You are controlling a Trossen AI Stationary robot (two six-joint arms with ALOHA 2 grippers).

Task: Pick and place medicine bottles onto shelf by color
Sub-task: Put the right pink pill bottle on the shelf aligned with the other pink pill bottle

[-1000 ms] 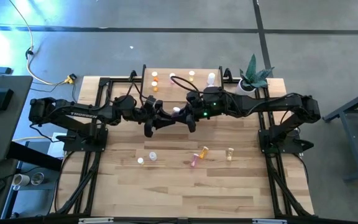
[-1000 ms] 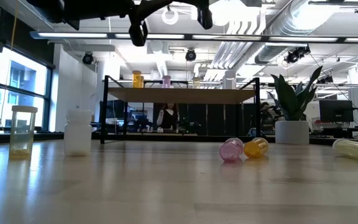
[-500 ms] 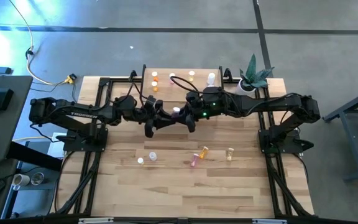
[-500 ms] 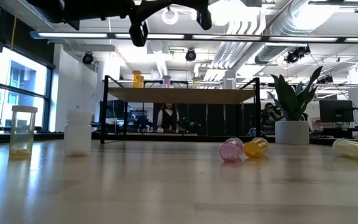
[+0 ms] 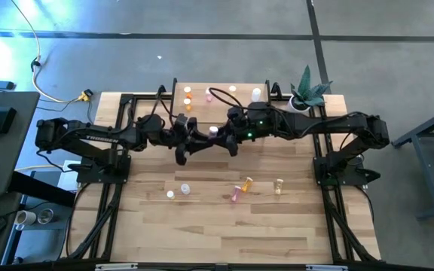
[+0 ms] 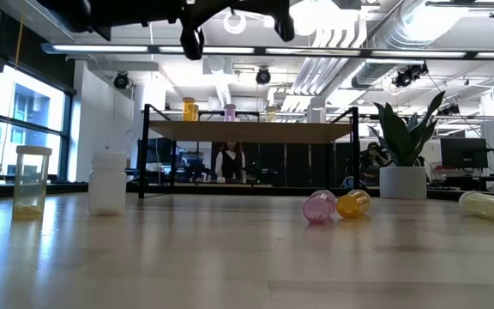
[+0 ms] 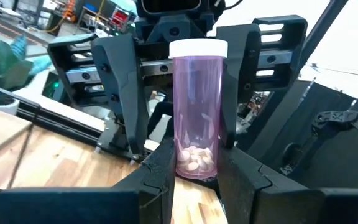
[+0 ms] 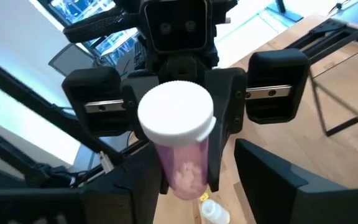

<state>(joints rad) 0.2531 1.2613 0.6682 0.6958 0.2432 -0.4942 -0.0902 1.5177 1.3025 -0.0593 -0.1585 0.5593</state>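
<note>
Pink bottle (image 7: 194, 112) looked light and smooth, mid-frame; your left gripper (image 7: 194, 171) pinched its base, right gripper (image 7: 185, 93) had spread apart.

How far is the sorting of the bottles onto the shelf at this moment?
Done: several sorted bottles stand on the shelf, in orange, pink, yellow and white. In hand: the left tool grips a pink bottle above the table, and the right tool stands open around it. Left: that pink bottle, plus five loose bottles on the table, three of them lying down.
</note>
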